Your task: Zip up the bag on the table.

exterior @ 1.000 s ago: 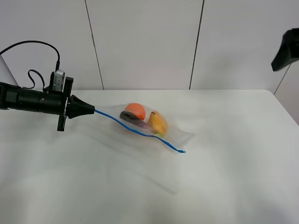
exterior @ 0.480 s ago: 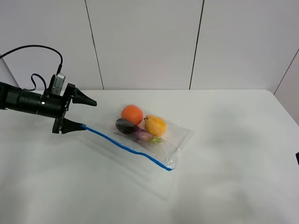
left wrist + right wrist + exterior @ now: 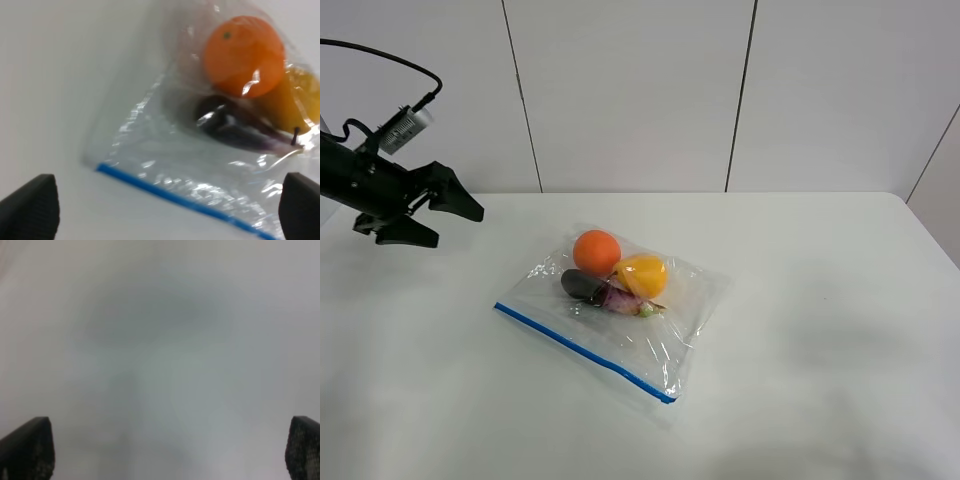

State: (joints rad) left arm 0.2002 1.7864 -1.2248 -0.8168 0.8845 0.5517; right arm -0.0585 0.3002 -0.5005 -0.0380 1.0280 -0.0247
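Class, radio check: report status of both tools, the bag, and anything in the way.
Left tool open, off the bag, holding nothing. Right tool open, only blurred grey below. Bag flat on table, blue zip strip straight. Nothing in the way.

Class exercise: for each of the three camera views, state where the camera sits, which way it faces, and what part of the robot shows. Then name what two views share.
Exterior high: mounted high, facing down over the table; shows the left gripper, open, and its arm.
Left wrist: on the left arm, facing the bag; both fingertips show.
Right wrist: on the right arm, facing a blurred pale surface; fingertips only.
Shared: the bag appears in exterior and left wrist views.
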